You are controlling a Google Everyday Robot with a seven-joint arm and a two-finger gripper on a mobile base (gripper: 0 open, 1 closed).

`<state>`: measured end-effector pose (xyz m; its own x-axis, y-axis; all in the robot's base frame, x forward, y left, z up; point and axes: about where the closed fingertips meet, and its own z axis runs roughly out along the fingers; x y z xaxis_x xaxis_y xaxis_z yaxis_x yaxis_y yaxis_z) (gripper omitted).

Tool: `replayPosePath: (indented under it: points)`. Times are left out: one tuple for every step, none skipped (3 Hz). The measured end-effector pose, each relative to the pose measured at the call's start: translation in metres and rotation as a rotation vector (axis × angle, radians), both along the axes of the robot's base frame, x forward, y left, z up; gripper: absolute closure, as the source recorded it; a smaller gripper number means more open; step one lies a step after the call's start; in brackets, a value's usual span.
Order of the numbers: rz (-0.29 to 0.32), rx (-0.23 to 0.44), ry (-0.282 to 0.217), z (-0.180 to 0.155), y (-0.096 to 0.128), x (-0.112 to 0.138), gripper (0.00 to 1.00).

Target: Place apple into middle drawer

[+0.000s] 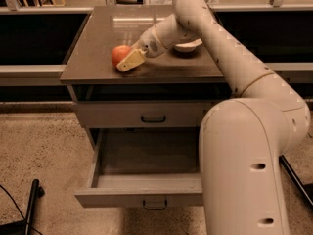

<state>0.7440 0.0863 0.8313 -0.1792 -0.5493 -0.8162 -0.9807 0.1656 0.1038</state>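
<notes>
The orange-red apple (118,54) sits on the brown cabinet top (98,43), left of its middle and near the front. My gripper (129,60) is at the apple's right side, low over the top, and its tan tip covers the apple's lower right part. The middle drawer (142,198) is the lower of the two fronts. It is pulled out, and its tray (146,153) shows nothing inside.
A shallow white bowl (189,46) stands on the top behind my arm, right of the apple. The upper drawer front (122,114) is shut. My big white arm base (244,170) fills the right foreground. A dark pole (32,199) lies on the floor at the left.
</notes>
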Motion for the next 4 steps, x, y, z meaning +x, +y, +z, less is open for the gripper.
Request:
replayPosePath:
  points:
    - [0.077, 0.096, 0.029, 0.013, 0.023, -0.012, 0.89]
    - [0.182, 0.134, -0.019, 0.046, 0.021, -0.038, 1.00]
    - [0.188, 0.027, -0.173, 0.092, -0.018, -0.063, 1.00]
    - [0.108, -0.189, -0.283, 0.109, -0.064, -0.089, 1.00]
